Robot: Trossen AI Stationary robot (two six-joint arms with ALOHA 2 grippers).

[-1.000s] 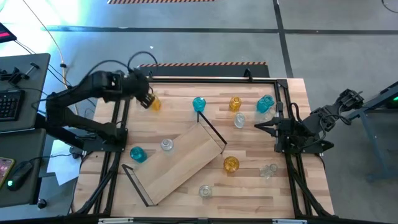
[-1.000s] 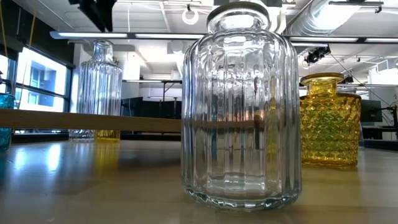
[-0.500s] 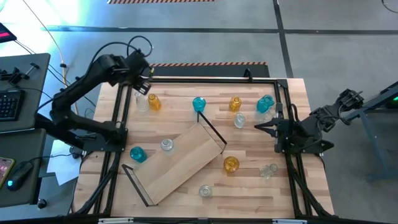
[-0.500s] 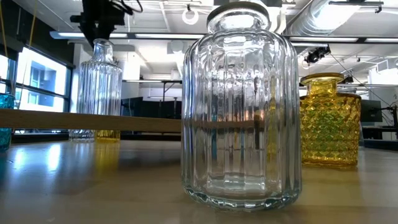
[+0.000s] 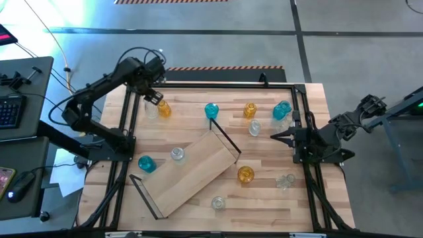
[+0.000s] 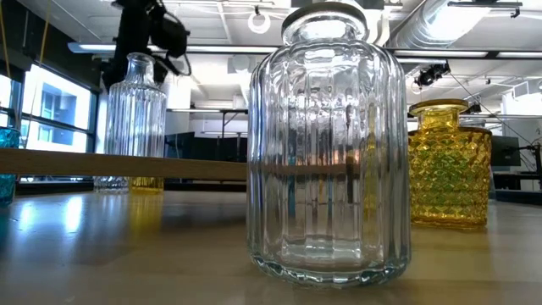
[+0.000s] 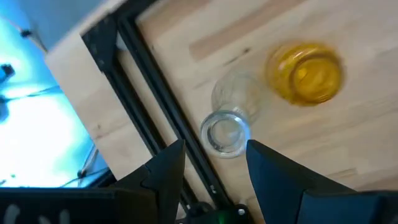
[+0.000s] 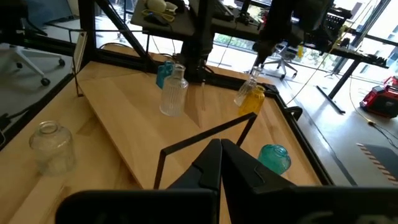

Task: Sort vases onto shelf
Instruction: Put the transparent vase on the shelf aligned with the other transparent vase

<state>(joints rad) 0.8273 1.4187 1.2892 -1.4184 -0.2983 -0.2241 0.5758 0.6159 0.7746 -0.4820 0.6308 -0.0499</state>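
Hovering over the counter's (image 5: 198,208) ten-o'clock corner, the left hand (image 5: 154,98) holds its fingers apart above a clear vase (image 7: 229,122), gripping nothing.

Seen from above, an amber vase (image 5: 164,109) stands just beside the clear one, toward three o'clock. The shelf (image 5: 192,172) lies diagonally at the counter's centre, one black wire frame (image 5: 225,137) toward one o'clock and the other toward seven o'clock. Around it stand further vases: a teal vase (image 5: 211,110) at twelve o'clock, another teal vase (image 5: 146,163) at nine o'clock, an amber one (image 5: 245,174) at four o'clock. The right hand (image 5: 276,135) waits at the three-o'clock edge, fingers pressed together and empty.
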